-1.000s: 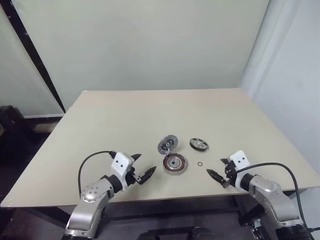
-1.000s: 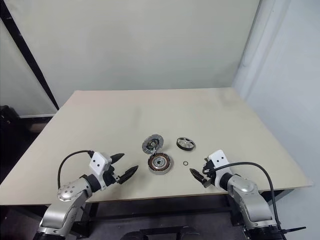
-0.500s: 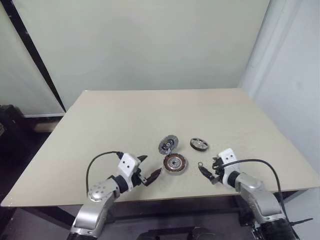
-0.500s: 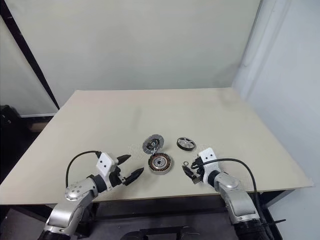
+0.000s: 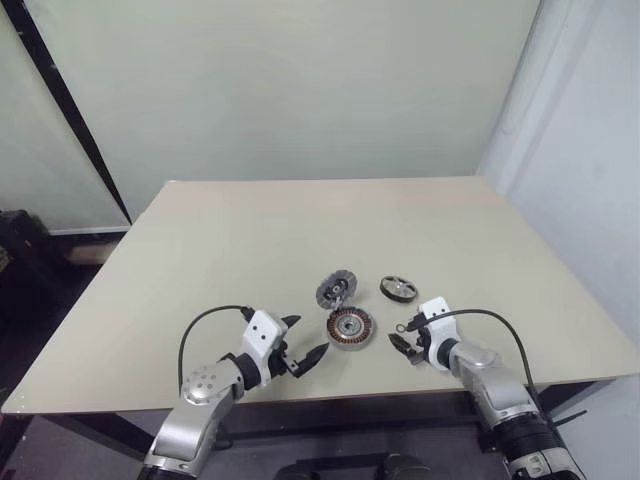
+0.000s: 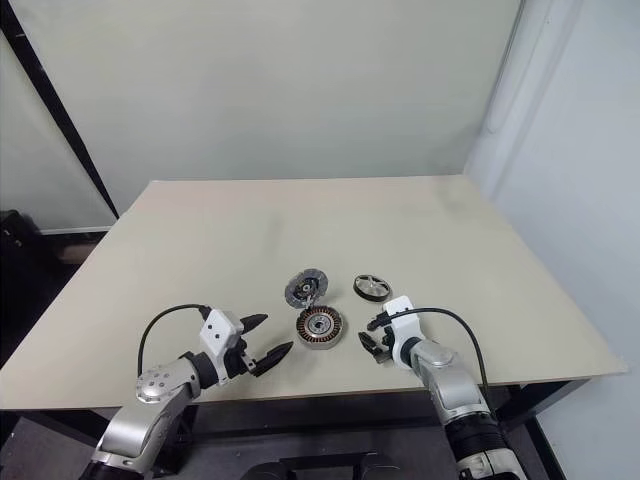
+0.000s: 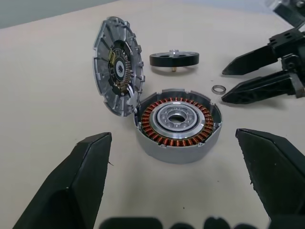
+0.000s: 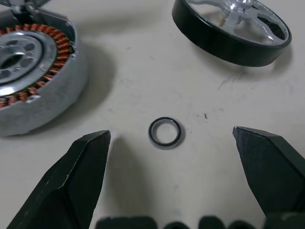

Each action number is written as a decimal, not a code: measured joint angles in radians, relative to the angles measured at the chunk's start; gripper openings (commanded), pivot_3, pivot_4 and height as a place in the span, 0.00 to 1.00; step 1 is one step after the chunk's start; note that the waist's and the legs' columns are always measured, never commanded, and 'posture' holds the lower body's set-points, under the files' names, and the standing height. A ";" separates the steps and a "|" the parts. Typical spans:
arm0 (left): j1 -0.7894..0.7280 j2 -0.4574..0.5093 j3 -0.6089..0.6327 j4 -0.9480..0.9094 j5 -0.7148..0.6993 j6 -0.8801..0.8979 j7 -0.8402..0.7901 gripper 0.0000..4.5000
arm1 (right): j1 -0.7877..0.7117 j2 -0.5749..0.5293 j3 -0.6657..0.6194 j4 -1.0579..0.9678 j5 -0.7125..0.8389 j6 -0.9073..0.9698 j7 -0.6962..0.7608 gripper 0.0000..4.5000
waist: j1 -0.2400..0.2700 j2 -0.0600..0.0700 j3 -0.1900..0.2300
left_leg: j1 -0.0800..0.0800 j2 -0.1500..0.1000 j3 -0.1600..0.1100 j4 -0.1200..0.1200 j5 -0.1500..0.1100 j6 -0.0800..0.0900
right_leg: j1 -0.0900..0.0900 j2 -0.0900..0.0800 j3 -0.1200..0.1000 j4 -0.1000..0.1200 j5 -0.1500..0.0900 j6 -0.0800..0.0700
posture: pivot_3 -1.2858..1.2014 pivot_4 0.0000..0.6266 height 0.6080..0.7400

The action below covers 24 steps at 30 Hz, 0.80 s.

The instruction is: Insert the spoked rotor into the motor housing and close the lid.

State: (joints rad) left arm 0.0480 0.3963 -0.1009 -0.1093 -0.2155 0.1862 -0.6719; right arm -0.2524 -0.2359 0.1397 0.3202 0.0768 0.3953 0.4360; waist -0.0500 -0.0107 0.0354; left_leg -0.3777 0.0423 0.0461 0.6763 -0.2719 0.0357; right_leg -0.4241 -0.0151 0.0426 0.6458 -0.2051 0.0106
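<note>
Head view: motor housing [image 5: 350, 327] lay mid-table [image 5: 200, 260], lid [image 5: 336, 289] just behind, spoked rotor [image 5: 398, 289] to its right.

Left wrist view: left gripper [image 7: 181, 186] gaped wide, empty.

Right wrist view: right gripper [image 8: 174, 176] spread wide around the washer ring [image 8: 165, 132], untouched.

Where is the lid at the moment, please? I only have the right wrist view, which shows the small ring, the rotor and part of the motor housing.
Observer: The lid stands nearly upright at the rim of the motor housing, on the side away from the robot, with its inner face turned over the windings. It is not closed.
Operator: Thank you. And could you tell me what the other arm is doing?
Observer: The left gripper is over the table on the robot's left of the housing, pointing at it, with its jaws open and nothing held.
</note>
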 measured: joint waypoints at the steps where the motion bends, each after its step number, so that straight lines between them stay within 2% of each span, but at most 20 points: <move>1: 0.000 0.000 0.000 0.000 0.001 0.000 0.000 0.99 | -0.006 0.005 0.000 0.011 -0.001 -0.007 -0.003 1.00 | 0.000 0.000 0.000 | 0.000 0.000 0.000 0.000 0.000 0.000 | 0.000 0.000 0.000 0.000 0.000 0.000 | 0.52 0.00 1.00; 3: 0.000 0.000 0.000 0.000 0.003 0.000 0.000 0.99 | -0.014 0.012 0.000 0.026 -0.003 -0.015 -0.006 1.00 | 0.000 0.000 0.000 | 0.000 0.000 0.000 0.000 0.000 0.000 | 0.000 0.000 0.000 0.000 0.000 0.000 | 0.52 0.00 1.00; 5: 0.000 0.000 0.000 0.000 0.004 0.000 0.000 1.00 | -0.015 0.013 0.000 0.031 -0.004 -0.019 -0.009 0.88 | 0.000 0.000 0.000 | 0.000 0.000 0.000 0.000 0.000 0.000 | 0.000 0.000 0.000 0.000 0.000 0.000 | 0.52 0.00 1.00; 14: 0.000 0.000 0.000 0.000 0.006 -0.001 0.000 1.00 | -0.011 0.013 0.003 0.021 -0.021 -0.013 -0.003 0.20 | 0.000 0.000 0.000 | 0.000 0.000 0.000 0.000 0.000 0.000 | 0.000 0.000 0.000 0.000 0.000 0.000 | 0.52 0.00 1.00; 24: -0.007 0.002 0.006 0.014 0.005 -0.003 -0.002 1.00 | -0.010 0.020 -0.002 -0.066 -0.001 0.036 0.017 0.18 | 0.000 0.001 0.000 | 0.000 0.000 0.000 0.000 0.000 0.000 | 0.000 0.000 0.000 0.001 0.000 0.000 | 0.52 0.00 1.00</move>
State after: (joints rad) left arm 0.0411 0.3983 -0.0949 -0.0955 -0.2105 0.1834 -0.6741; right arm -0.2625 -0.2164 0.1373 0.2545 0.0762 0.4316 0.4534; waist -0.0505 -0.0096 0.0354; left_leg -0.3777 0.0426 0.0458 0.6761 -0.2719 0.0357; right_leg -0.4246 -0.0149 0.0426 0.6463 -0.2051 0.0107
